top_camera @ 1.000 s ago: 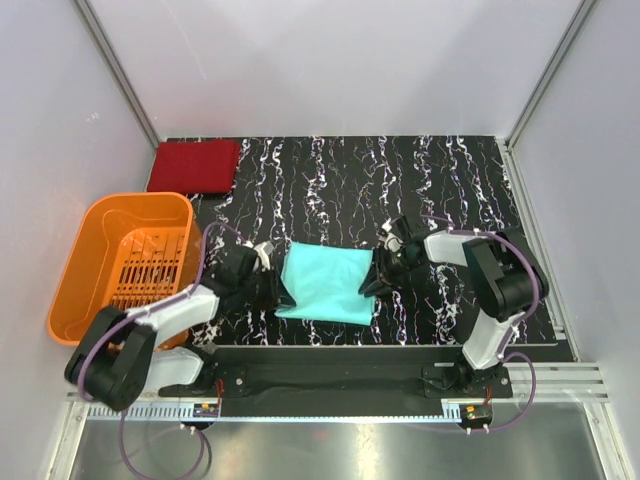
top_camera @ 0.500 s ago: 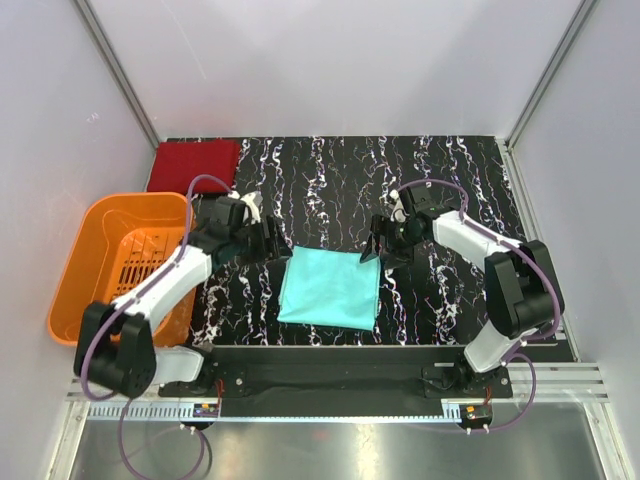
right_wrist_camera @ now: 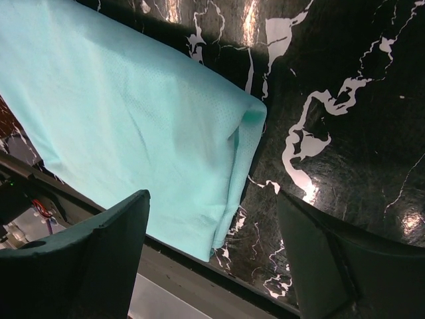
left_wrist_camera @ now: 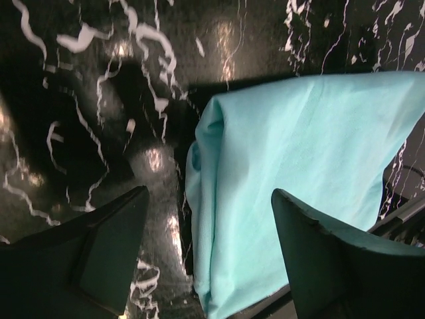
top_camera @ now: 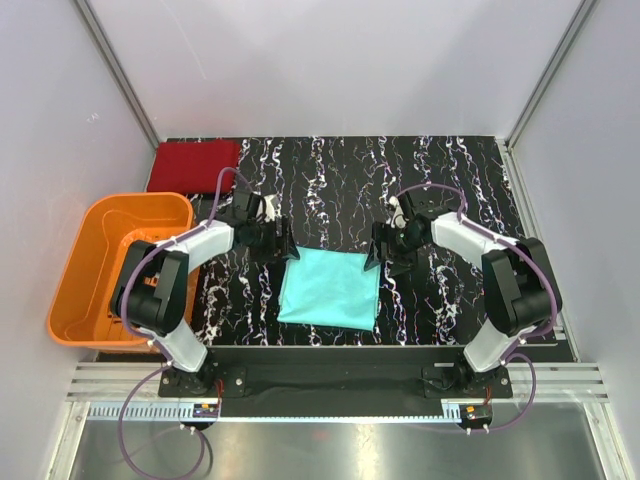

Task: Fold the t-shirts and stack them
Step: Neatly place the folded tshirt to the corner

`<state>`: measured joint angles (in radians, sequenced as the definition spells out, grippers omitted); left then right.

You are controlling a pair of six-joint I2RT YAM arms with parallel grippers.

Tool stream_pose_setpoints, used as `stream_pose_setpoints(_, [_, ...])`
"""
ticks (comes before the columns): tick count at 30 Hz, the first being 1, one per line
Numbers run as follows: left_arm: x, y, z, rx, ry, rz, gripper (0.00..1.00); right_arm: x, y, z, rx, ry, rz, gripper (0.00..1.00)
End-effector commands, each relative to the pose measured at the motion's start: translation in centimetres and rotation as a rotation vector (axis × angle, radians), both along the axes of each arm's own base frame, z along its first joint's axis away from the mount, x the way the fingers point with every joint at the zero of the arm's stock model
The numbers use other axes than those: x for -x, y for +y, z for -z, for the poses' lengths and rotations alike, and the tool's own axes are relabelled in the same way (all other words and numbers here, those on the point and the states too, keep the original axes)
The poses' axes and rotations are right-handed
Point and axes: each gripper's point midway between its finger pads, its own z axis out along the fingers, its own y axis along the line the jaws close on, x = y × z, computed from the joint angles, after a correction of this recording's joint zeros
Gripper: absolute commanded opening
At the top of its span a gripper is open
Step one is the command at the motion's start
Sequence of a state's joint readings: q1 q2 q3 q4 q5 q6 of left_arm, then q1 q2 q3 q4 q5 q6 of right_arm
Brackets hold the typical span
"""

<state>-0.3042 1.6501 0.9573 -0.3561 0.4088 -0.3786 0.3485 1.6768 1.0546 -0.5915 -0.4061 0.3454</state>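
A light teal-green t-shirt (top_camera: pixel 328 288) lies folded into a rough square on the black marbled table, near the front edge. My left gripper (top_camera: pixel 281 240) hovers just beyond its far left corner, open and holding nothing. My right gripper (top_camera: pixel 378 254) hovers at its far right corner, also open and holding nothing. The left wrist view shows the teal t-shirt (left_wrist_camera: pixel 299 159) with its folded edge below my spread left gripper (left_wrist_camera: pixel 209 193). In the right wrist view the teal t-shirt (right_wrist_camera: pixel 133 119) lies under my wide right gripper (right_wrist_camera: pixel 212 195). A dark red t-shirt (top_camera: pixel 193 165) rests folded at the far left corner.
An orange slatted basket (top_camera: pixel 75 275) stands at the left, partly off the table, close to the left arm's elbow. Grey walls close in the table (top_camera: pixel 330 180) on the left, back and right. The black base rail (top_camera: pixel 330 355) runs along the near edge.
Both grippers have opened and let go of the teal t-shirt's sides, then drawn back toward the far side. The shirt stays flat and folded.
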Motion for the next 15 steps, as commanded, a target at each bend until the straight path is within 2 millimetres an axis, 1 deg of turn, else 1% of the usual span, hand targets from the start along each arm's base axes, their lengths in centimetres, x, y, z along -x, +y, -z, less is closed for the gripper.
stream_pose_setpoints(1, [-3.2, -1.5, -1.1, 0.059, -0.112, 0.054, 0.79, -0.3, 0.3, -1.6, -0.04, -0.07, -0.027, 0.84])
stream_pose_setpoints(2, [-3.2, -1.7, -0.9, 0.066, -0.103, 0.063, 0.76, -0.2, 0.3, -1.7, -0.043, -0.074, -0.031, 0.84])
stream_pose_setpoints(3, [-2.9, -2.1, -0.3, 0.073, -0.077, 0.066, 0.75, -0.2, 0.3, -1.8, -0.046, -0.075, -0.033, 0.84])
stream_pose_setpoints(6, [-2.4, -2.9, 0.3, 0.077, -0.07, 0.08, 0.75, -0.1, 0.2, -2.2, -0.051, -0.092, -0.039, 0.84])
stream_pose_setpoints(8, [-1.7, -3.3, 1.0, 0.067, -0.055, 0.094, 0.74, 0.0, 0.2, -2.4, -0.061, -0.098, -0.038, 0.84])
stream_pose_setpoints(9, [-1.7, -3.5, 1.2, 0.07, -0.059, 0.092, 0.73, 0.1, 0.2, -2.6, -0.068, -0.098, -0.036, 0.84])
stream_pose_setpoints(11, [-1.0, -3.8, 1.7, 0.089, -0.036, 0.091, 0.7, 0.2, 0.7, -3.2, -0.102, -0.102, -0.039, 0.84])
stream_pose_setpoints(12, [-0.9, -4.2, 1.6, 0.108, -0.038, 0.097, 0.66, 0.2, 0.8, -3.3, -0.11, -0.102, -0.041, 0.84])
stream_pose_setpoints(14, [-0.5, -4.3, 2.0, 0.102, -0.027, 0.101, 0.65, 0.2, 0.9, -3.8, -0.123, -0.109, -0.037, 0.84])
stream_pose_setpoints(15, [0.0, -4.4, 2.3, 0.096, -0.016, 0.107, 0.63, 0.3, 0.9, -3.9, -0.126, -0.113, -0.038, 0.84])
